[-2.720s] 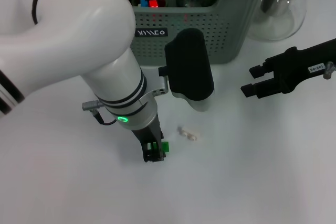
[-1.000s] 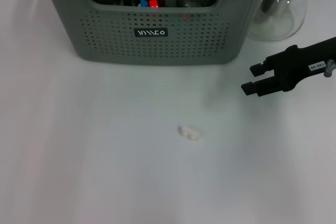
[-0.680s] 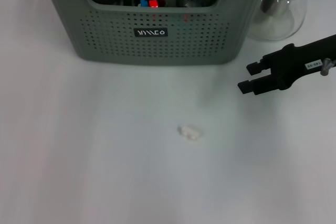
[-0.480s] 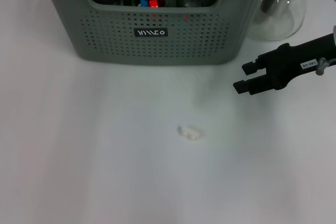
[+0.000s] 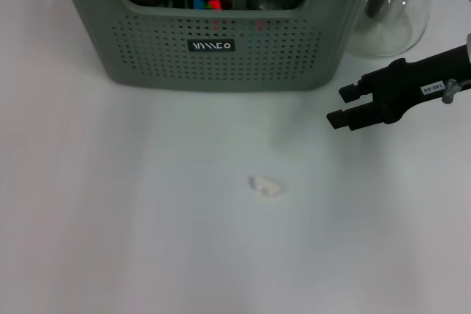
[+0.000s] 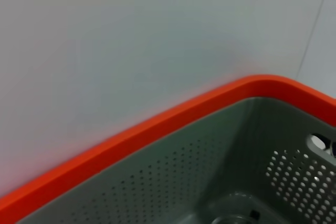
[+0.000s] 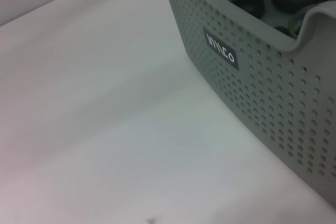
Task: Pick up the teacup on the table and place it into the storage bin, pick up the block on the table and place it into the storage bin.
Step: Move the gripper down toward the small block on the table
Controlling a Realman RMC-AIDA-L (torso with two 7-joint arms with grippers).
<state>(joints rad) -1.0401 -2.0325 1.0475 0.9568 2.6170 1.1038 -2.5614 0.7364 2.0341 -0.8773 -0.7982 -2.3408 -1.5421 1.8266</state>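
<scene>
**Storage bin is loaded; likely the teacup is still left on the table**

The storage bin [image 5: 257,56] stands at the far side of the table [image 5: 110,218], with its long side running left to right across the robot's front and its labelled wall facing the robot. Inside it are several dark round things, a glass piece and a small pot of red and blue bits. No green block shows among them.

The only thing lying on the open table is a small white thing [image 5: 265,186], which is likely the teacup. Only the block is gone from the table, so the job is not close to done.

The right gripper [image 5: 337,106] hangs near the bin's right front corner, in front of the glass pitcher [image 5: 390,12]. Its two fingers are spread apart with nothing between them, and they point toward the robot's left along the bin's front wall. From this hand, the bin lies ahead and to the left.

The left gripper itself doesn't show. Its wrist camera looks down an inner corner of a perforated bin, so that arm is probably above it and is the nearer of the two.
</scene>
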